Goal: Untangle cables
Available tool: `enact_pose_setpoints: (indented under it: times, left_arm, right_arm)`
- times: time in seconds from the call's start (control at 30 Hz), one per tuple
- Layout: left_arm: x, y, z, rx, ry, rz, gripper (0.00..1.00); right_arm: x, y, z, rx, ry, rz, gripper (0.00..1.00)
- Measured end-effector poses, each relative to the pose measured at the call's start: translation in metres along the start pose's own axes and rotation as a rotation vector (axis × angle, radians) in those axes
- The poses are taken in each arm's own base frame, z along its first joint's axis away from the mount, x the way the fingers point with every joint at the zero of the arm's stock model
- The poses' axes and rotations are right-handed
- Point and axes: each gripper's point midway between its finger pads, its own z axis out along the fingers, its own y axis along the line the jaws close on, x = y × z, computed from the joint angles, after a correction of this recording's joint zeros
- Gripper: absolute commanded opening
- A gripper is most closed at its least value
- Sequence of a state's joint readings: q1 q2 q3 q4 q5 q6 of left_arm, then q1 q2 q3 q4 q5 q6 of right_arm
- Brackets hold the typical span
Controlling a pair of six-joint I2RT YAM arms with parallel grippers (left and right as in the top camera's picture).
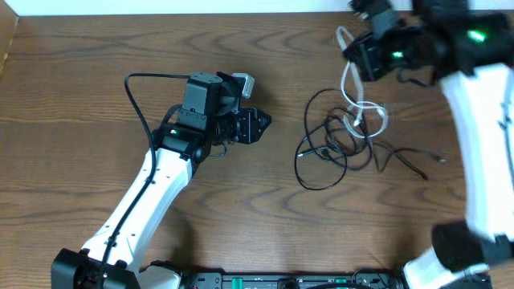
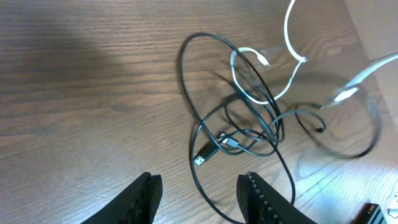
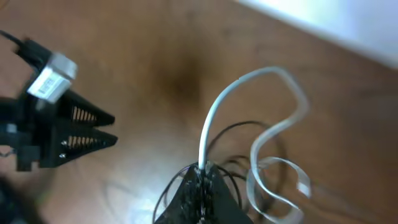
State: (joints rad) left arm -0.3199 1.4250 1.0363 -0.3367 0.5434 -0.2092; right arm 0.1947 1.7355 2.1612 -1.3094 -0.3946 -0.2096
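The cables lie right of the table's centre as a loose tangle of thin black loops (image 1: 333, 144) with a white cable (image 1: 351, 92) rising out of it. My right gripper (image 1: 348, 50) hangs above the tangle, shut on the white cable (image 3: 214, 112), which comes straight up out of the closed tips (image 3: 202, 171). Left of the tangle, my left gripper (image 1: 263, 124) stands part open, well above the wood. In the left wrist view its fingers (image 2: 148, 194) hold nothing, with a black loop (image 2: 202, 186) on the table between them. The black cables (image 2: 249, 127) and the white cable (image 2: 261, 93) cross just ahead.
A USB plug (image 2: 200, 160) lies at the tangle's near edge. A black strand with a small plug (image 1: 439, 160) trails off to the right. The left arm's own thick lead (image 1: 138, 100) arcs over the wood. The table's far edge (image 1: 201, 14) meets a pale wall.
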Motion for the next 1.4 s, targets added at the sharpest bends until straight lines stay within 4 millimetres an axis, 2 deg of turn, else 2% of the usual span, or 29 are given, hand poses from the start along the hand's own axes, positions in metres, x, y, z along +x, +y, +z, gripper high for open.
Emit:
enact_pose_setpoints:
  times: [0.13,0.33,0.43,0.63,0.73,0.83,0.97,1.03,1.23,1.4]
  left_arm:
    - [0.000,0.000,0.000,0.000,0.000,-0.001,0.45]
    - [0.000,0.000,0.000,0.000,0.000,-0.001,0.45]
    - [0.000,0.000,0.000,0.000,0.000,0.000,0.44]
    - [0.000,0.000,0.000,0.000,0.001,-0.001,0.45]
    - [0.000,0.000,0.000,0.000,0.001,-0.001,0.44]
    - [0.000,0.000,0.000,0.000,0.000,0.000,0.45]
    - [0.001,0.000,0.000,-0.001,0.005,-0.003,0.44]
    - [0.004,0.001,0.000,-0.004,0.015,-0.009,0.44]
    - [0.007,0.002,0.000,-0.008,0.027,-0.015,0.44]
    - [0.007,0.002,0.000,-0.008,0.029,-0.016,0.45]
  right_arm:
    - [-0.008,-0.009,-0.040,0.132,-0.071,0.007,0.01]
    - [-0.003,-0.044,-0.063,0.273,-0.083,0.095,0.01]
    - [-0.005,-0.053,-0.077,0.321,-0.103,0.116,0.01]
    - [-0.022,-0.064,-0.128,0.458,-0.211,0.146,0.01]
    - [-0.018,-0.075,-0.153,0.554,-0.230,0.183,0.01]
    - [-0.007,-0.091,-0.170,0.645,-0.224,0.236,0.01]
    - [0.020,-0.126,-0.192,0.799,-0.204,0.418,0.01]
    - [0.039,-0.146,-0.204,0.889,-0.184,0.534,0.01]
    - [0.102,-0.188,-0.236,1.151,-0.098,0.839,0.01]
    - [0.126,-0.205,-0.264,1.268,-0.129,0.971,0.01]
